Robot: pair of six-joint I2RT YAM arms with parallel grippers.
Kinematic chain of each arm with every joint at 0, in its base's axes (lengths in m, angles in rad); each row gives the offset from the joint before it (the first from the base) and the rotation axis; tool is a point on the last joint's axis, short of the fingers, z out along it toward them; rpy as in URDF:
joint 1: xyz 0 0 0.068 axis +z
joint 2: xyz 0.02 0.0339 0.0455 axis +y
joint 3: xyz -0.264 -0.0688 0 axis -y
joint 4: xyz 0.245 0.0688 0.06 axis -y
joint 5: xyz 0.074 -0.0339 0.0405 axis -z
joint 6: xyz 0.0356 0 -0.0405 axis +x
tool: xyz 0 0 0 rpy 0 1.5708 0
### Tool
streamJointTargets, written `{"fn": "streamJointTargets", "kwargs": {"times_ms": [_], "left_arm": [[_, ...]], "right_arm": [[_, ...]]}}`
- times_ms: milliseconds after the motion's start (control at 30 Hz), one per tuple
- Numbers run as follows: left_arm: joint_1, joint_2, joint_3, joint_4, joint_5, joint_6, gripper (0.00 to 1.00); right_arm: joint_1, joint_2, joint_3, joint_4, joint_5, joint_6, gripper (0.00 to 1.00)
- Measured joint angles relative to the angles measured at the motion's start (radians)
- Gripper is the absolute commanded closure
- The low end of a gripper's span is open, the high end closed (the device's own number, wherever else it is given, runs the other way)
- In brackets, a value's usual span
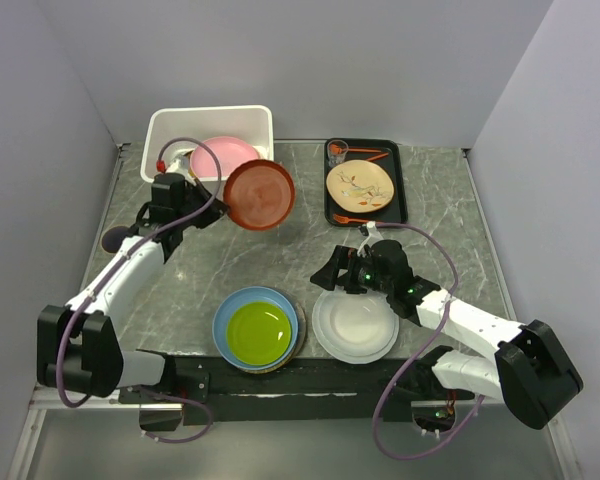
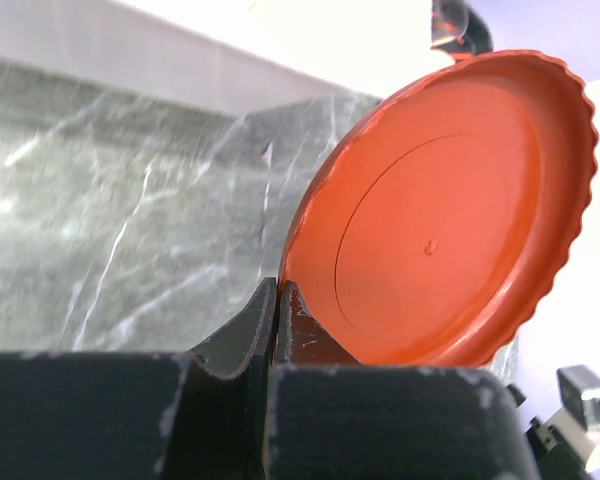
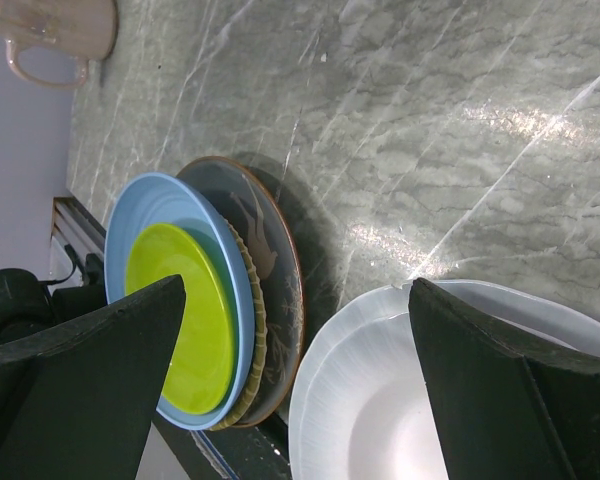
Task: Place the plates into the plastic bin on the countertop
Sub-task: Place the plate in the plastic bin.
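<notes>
1. The red-brown plate [image 1: 259, 194] [image 2: 440, 210] is pinched at its rim by my left gripper [image 1: 223, 191] [image 2: 277, 300], jaws clenched on it. It hangs tilted in the air at the bin's near right corner, and from above its edge overlaps the bin's front wall.
2. The bin [image 1: 210, 113] stands at the far left of the countertop [image 1: 280, 265]. A pink plate [image 1: 225, 155] lies inside, partly covered by the red-brown plate and my cable.
3. At the near edge sits a stack with a lime plate [image 1: 259, 332] [image 3: 180, 300] on a blue plate [image 1: 230, 318] [image 3: 160, 210]. Below them are a ribbed cream rim and a dark plate [image 3: 275, 250] with a brown edge. A pale figure on the dark plate is mostly covered.
4. A white plate [image 1: 355, 325] [image 3: 380, 400] lies just right of the stack, and I cannot tell if they touch. The right wrist view shows two pale rims there, perhaps two plates.
5. My right gripper [image 1: 332, 276] [image 3: 298, 288] is spread wide and holds nothing. It hovers over the far edge of the white plate.
6. A black tray [image 1: 400, 180] at the far right holds a peach plate [image 1: 359, 185] and orange cutlery [image 1: 370, 156]. A small item in the tray's far left corner is hard to make out.
7. A beige mug [image 3: 60, 35] is cut off at the corner of the right wrist view.
</notes>
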Motion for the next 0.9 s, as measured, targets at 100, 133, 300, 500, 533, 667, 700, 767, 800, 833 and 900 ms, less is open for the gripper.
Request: {"fn": "streamJointTargets", "kwargs": {"times_ms": [100,133,300,500,533,667,700,767,800,833,900], "left_arm": [[0.000,0.038,0.051,-0.003,-0.003,0.004,0.99],[0.000,0.052,0.072,-0.008,-0.004,0.007,0.99],[0.000,0.114,0.153,-0.016,-0.008,0.009,0.99],[0.000,0.180,0.243,-0.022,-0.007,0.009,0.99],[0.000,0.192,0.259,-0.021,-0.008,0.009,0.99],[0.000,0.227,0.307,-0.026,-0.014,0.009,0.99],[0.000,0.234,0.320,-0.030,-0.016,0.009,0.99],[0.000,0.257,0.356,-0.037,-0.021,0.010,0.99],[0.000,0.269,0.376,-0.040,-0.024,0.010,0.99],[0.000,0.280,0.391,-0.042,-0.025,0.011,0.99],[0.001,0.301,0.425,-0.047,-0.025,0.012,0.99]], "right_arm": [[0.000,0.000,0.000,0.000,0.000,0.000,0.00],[0.000,0.000,0.000,0.000,0.000,0.000,0.00],[0.000,0.000,0.000,0.000,0.000,0.000,0.00],[0.000,0.000,0.000,0.000,0.000,0.000,0.00],[0.000,0.000,0.000,0.000,0.000,0.000,0.00],[0.000,0.000,0.000,0.000,0.000,-0.001,0.00],[0.000,0.000,0.000,0.000,0.000,-0.001,0.00],[0.000,0.000,0.000,0.000,0.000,-0.001,0.00],[0.000,0.000,0.000,0.000,0.000,-0.001,0.00],[0.000,0.000,0.000,0.000,0.000,-0.001,0.00],[0.000,0.000,0.000,0.000,0.000,-0.001,0.00]]}}
